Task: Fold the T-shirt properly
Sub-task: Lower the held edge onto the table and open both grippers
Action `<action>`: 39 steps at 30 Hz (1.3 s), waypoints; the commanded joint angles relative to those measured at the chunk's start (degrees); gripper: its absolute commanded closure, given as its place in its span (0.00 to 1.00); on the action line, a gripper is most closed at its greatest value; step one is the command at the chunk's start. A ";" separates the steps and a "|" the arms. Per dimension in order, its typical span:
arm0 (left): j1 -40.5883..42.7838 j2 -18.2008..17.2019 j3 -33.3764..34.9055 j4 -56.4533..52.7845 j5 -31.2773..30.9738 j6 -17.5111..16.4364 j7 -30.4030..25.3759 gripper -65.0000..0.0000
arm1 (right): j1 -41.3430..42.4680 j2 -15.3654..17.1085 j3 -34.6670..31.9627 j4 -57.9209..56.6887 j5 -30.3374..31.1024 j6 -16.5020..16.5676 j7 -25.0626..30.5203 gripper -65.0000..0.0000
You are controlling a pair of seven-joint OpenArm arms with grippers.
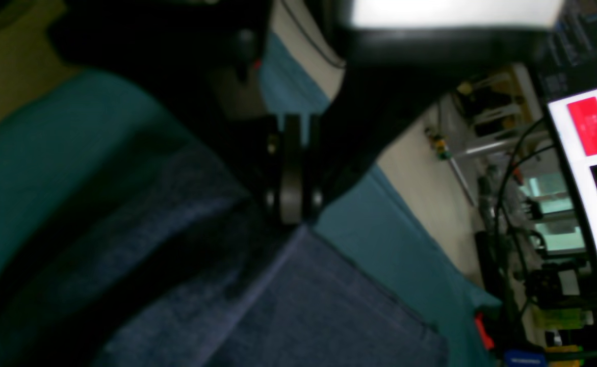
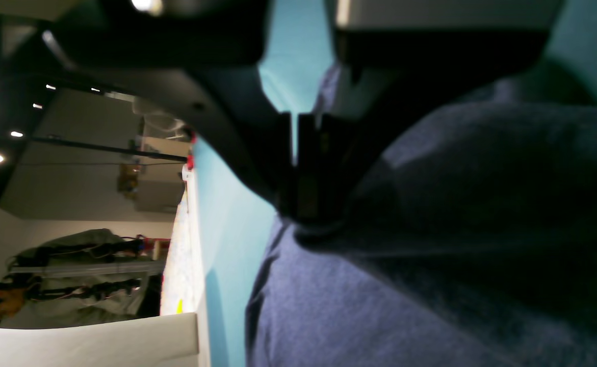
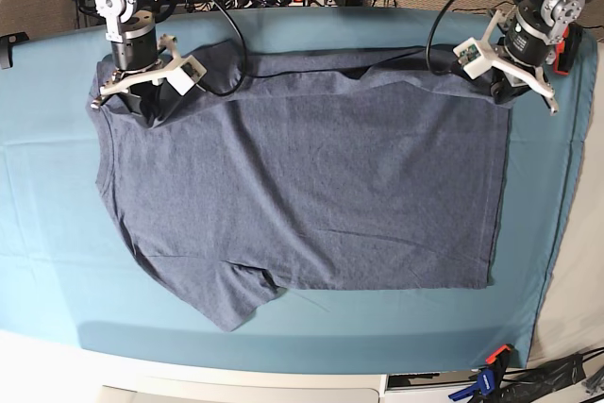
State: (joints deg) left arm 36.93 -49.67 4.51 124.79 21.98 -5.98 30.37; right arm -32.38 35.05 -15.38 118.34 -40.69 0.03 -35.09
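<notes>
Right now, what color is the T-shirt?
Heathered dark blue-grey T-shirt, clearest in the base view.

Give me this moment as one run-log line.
stage: gripping far edge | left gripper: shut on T-shirt hem corner | right gripper: shut on T-shirt shoulder | T-shirt: far edge held up, rest flat on teal table cloth, one sleeve toward camera

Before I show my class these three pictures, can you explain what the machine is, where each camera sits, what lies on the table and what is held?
It is a robot with two arms. The base picture looks down from overhead; the other two come from cameras on each wrist. A dark blue-grey T-shirt lies spread on a teal table cloth, its far edge held up. The right gripper pinches the shirt near one far corner, and the left gripper pinches the other. In both wrist pictures the jaws look closed on fabric. A clamp sits at the table's near edge.
</notes>
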 commanded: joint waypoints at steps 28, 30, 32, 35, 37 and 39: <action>-8.35 -0.66 -0.28 -11.30 -5.68 -0.09 -4.96 1.00 | 12.87 -1.40 0.44 -14.69 5.33 1.16 5.68 1.00; -9.42 -0.66 -0.28 -11.65 -6.47 -0.09 -5.49 1.00 | 12.87 -1.40 0.44 -14.69 5.35 1.73 6.43 1.00; -10.27 -0.66 -0.28 -11.72 -7.41 -0.33 -6.34 1.00 | 13.18 -1.40 0.44 -14.69 6.34 1.77 6.67 1.00; -11.65 -0.66 -0.28 -11.72 -9.29 -2.27 -6.45 1.00 | 13.70 -1.40 0.44 -14.69 7.74 2.01 7.50 1.00; -12.39 -0.66 -0.28 -11.72 -10.34 -3.10 -6.43 1.00 | 14.36 -1.38 0.44 -14.69 8.74 3.39 7.82 1.00; -12.48 -0.66 -0.28 -11.72 -10.27 -3.08 -6.40 1.00 | 14.95 -1.40 0.44 -14.69 9.90 4.31 8.17 1.00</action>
State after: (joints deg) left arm 24.77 -49.25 4.78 112.42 11.31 -9.72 24.58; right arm -18.02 32.99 -15.40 102.83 -30.26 5.32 -27.94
